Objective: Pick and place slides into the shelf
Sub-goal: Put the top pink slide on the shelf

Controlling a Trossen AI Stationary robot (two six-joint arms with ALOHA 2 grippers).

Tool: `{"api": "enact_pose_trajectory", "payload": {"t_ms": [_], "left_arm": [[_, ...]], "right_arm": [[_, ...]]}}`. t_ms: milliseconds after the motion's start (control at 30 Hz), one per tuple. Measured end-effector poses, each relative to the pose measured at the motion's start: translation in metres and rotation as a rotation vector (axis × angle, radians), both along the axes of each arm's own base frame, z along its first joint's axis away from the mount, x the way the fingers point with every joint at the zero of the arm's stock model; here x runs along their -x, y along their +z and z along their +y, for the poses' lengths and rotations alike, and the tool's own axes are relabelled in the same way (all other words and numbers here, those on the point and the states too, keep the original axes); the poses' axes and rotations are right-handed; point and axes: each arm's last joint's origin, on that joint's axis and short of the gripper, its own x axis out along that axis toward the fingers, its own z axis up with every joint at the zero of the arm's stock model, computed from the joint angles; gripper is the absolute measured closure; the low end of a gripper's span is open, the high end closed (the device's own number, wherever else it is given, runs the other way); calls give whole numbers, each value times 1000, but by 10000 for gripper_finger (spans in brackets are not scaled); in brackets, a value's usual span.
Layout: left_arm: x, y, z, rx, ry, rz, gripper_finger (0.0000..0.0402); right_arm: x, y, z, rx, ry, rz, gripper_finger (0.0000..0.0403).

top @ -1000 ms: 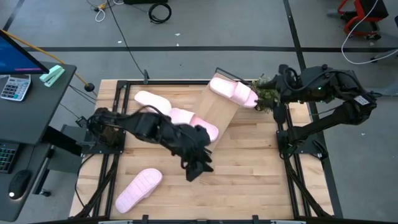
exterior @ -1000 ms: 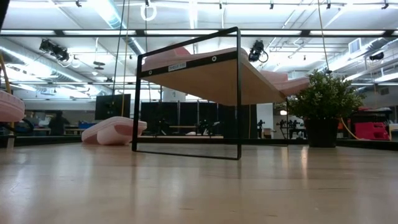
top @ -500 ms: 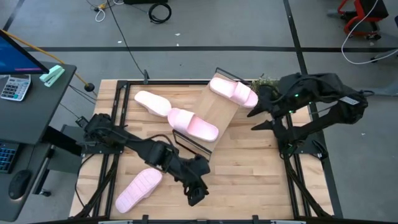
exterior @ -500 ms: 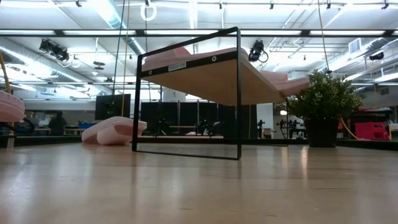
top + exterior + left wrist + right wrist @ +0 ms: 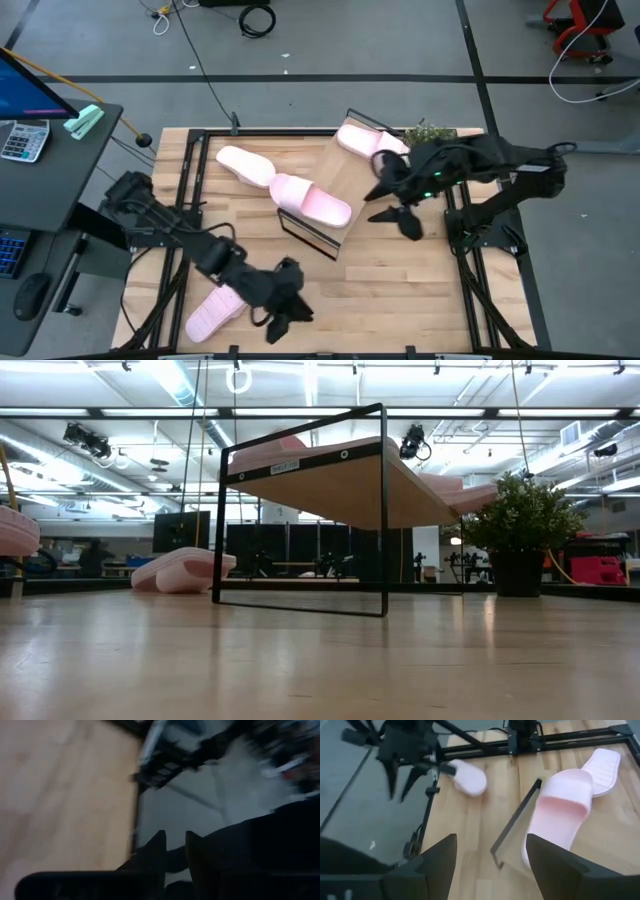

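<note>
Slides: two on shelf [image 5: 350, 185], one [image 5: 243, 165] beside it and one [image 5: 212, 309] at table's near edge still unplaced; left gripper [image 5: 283, 318] narrowly parted, right gripper [image 5: 398, 212] wide, both empty.

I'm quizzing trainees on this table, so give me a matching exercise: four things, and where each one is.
Things:
1. left gripper
2. right gripper
3. plant
4. shelf

Places:
A. far right corner of the table
B. mid-table, a slide at each end
C. near edge, beside a lone slide
D. just right of the shelf

Pairs: 1-C, 2-D, 3-A, 4-B
</note>
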Motion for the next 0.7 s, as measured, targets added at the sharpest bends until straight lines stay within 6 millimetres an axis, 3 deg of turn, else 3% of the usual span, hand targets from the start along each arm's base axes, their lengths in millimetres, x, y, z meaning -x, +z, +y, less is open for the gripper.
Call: {"api": "enact_pose_trajectory", "payload": {"t_ms": [133,333,533,700], "left_arm": [[28,-16,0,81,-15,-119,344],[68,-23,23,140,77,-285,364],[97,-10,48,118,109,-520,369],[111,10,70,-49,243,-651,358]], "right_arm": [[-23,-9,2,-27,-29,-1,159],[-49,-25,9,-75,-60,43,159],[-65,-35,15,-107,-78,56,159],[-69,-33,14,-101,-164,14,159]]}}
